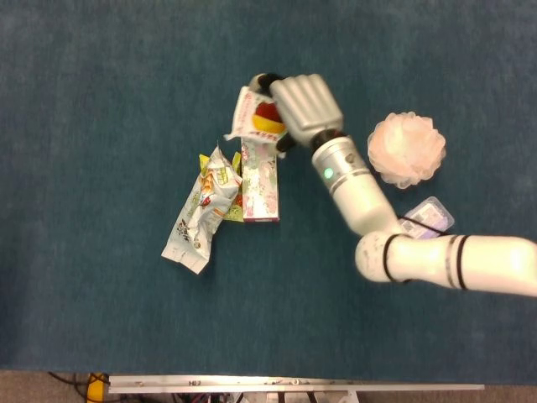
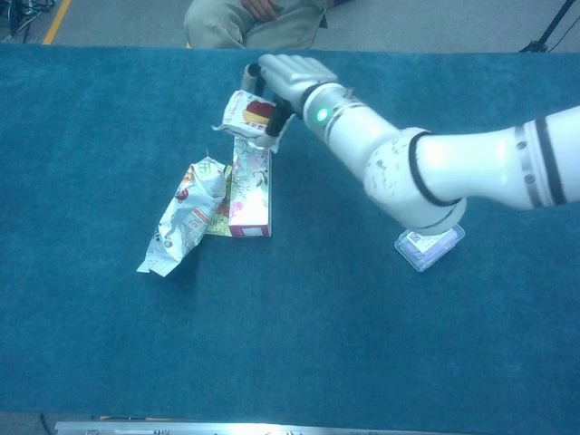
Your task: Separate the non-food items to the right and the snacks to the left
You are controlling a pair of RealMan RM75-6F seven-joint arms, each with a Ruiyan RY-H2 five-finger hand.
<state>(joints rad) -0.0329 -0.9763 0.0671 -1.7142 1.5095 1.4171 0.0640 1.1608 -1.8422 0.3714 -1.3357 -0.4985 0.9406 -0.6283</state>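
Lying nearest on the blue table, slanted: a crinkled silver bag, with a yellow packet peeking out between it and the box. Touching its upper right, lengthwise: a long floral box. Sitting well off to the right, partly hidden under the forearm: a clear case with a purple label. Resting beyond that on the right side, apart from everything else: a pink pouf, showing in the head view only.

Reaching in from the right across the middle now: the right arm, white with black bands and a green light at the wrist. Hovering at its end, over the far end of the box: the right hand, fingers curled and gripping a small white pouch with a red and yellow print. Hanging tilted, that pouch, just above the box's far end; touching it or not, impossible to tell. Not showing in either view: the left hand.

Sitting past the far table edge in the chest view: a person in tan trousers.
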